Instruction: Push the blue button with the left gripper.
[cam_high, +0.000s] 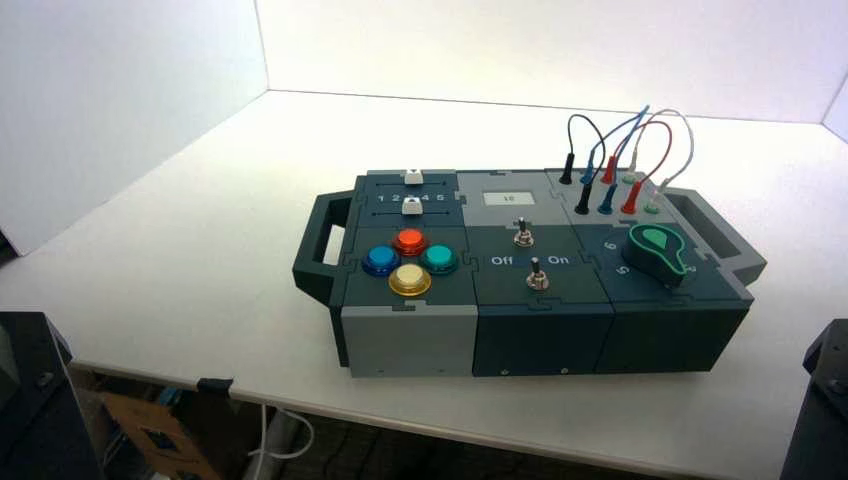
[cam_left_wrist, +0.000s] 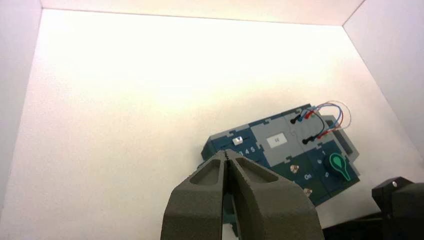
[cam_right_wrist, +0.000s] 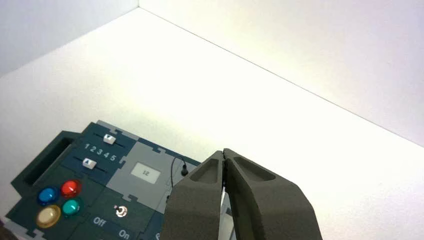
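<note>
left gripper (cam_left_wrist: 226, 151) closed, well apart from blue button (cam_high: 381, 260); right gripper (cam_right_wrist: 223, 151) closed, near box's right side.

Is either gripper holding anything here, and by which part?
No, nothing is held: the left gripper and right gripper are both closed, with nothing between their fingertips.

glossy plastic-look btns (cam_high: 410, 280) w/ matt box (cam_high: 412, 342), smooth tabletop (cam_high: 200, 250)
</note>
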